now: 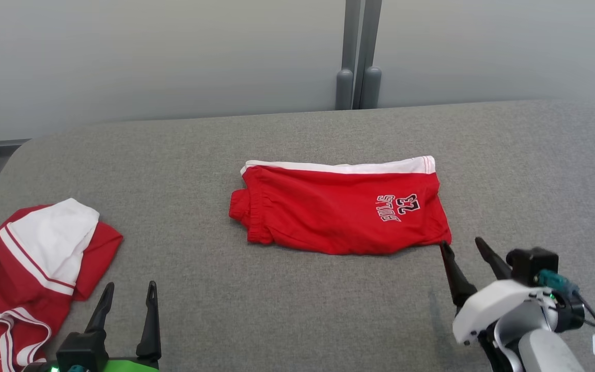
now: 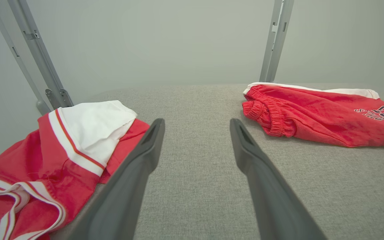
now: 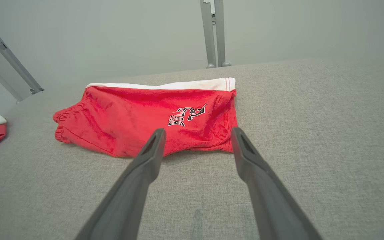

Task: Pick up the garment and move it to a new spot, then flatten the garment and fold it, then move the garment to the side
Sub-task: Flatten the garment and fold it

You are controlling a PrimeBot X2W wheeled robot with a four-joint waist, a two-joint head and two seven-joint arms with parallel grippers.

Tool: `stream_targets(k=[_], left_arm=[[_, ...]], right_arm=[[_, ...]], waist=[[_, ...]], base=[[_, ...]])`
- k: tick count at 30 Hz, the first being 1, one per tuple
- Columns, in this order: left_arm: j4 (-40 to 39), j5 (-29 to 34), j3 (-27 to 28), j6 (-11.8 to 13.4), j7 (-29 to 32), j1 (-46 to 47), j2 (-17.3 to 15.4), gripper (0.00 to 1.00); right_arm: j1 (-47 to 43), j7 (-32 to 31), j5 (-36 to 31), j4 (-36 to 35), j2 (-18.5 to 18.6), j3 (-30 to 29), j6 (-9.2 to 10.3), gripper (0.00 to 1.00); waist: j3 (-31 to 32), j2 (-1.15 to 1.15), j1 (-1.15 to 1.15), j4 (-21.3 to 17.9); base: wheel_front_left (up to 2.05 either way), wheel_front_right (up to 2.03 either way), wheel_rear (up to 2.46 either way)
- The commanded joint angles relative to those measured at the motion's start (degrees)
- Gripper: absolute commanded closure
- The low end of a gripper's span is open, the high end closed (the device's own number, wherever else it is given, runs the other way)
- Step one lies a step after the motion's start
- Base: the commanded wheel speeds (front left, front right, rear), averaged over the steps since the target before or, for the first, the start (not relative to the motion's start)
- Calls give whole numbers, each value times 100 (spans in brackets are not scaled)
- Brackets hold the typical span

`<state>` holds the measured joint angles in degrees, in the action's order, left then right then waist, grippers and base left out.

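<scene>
The shorts (image 1: 339,206) are lying on the table (image 1: 297,320). The right gripper (image 1: 460,241) is hovering, fingers apart, at their 5 o'clock corner. The left wrist view is showing the left gripper (image 2: 196,121), spread, with clothes (image 2: 62,150) at its 9 o'clock.

The red shorts (image 1: 339,212) lie folded into a flat, roughly rectangular packet. A white band runs along the edge farthest from the right gripper (image 1: 460,241). The gathered elastic waistband is bunched at the end to that gripper's left. A black-and-white "BULLS 23" print sits near the right end and reads sideways from the head view. The near right corner lies just ahead of the right gripper's fingertips; contact cannot be told. From the left gripper (image 1: 130,284), the shorts lie well ahead and to the right.
</scene>
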<state>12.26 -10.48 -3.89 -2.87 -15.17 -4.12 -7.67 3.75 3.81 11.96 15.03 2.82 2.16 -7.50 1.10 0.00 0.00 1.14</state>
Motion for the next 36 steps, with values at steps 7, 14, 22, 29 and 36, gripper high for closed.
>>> stream_targets(k=[7,14,22,29,36], left_arm=[[-53,137,9,-101,-2,31,43,0],[-146,265,-161,-197,-2,374,118,0],[-326,399,-351,-261,-2,850,237,0],[-460,446,-402,-240,-2,1110,330,0],[-456,438,-435,-241,-2,1140,395,0]], right_arm=[[1170,-2020,-216,218,62,-408,2,0],[2245,-3763,-661,577,213,-928,2,0],[3080,-4708,-783,934,667,-1194,2,0],[3501,-4881,-731,1178,818,-1221,2,0],[3487,-5066,-676,1194,758,-1149,2,0]], waist=[[-185,0,0,-1],[-676,0,0,300],[-1447,0,0,737],[-1937,0,0,1004],[-2088,0,0,1106]], base=[[0,0,0],[0,0,0],[0,0,0],[0,0,0],[0,0,0]])
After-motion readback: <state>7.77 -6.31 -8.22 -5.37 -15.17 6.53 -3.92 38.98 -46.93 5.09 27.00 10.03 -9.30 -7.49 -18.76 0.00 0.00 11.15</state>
